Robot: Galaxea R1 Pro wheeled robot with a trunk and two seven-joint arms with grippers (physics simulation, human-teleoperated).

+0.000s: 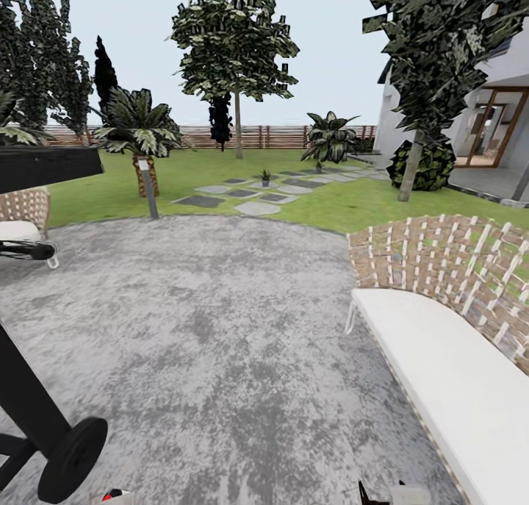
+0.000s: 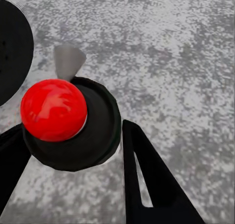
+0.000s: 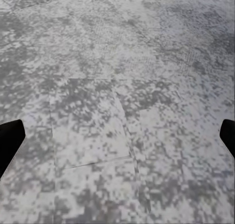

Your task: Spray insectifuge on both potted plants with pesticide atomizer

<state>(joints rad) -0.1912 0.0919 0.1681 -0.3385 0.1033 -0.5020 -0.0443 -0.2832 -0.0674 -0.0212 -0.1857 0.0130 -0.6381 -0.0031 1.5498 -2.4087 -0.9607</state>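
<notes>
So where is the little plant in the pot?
In the head view, the potted plant sits far off on the lawn among the stepping stones, between the palm and the broad-leaved shrub.

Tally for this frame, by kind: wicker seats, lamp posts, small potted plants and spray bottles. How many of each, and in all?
Wicker seats: 2, the bench and the chair
Lamp post: 1
Small potted plant: 1 that can be made out, among the stepping stones
Pesticide atomizer: 1, between the left jaws
Total: 5
</notes>
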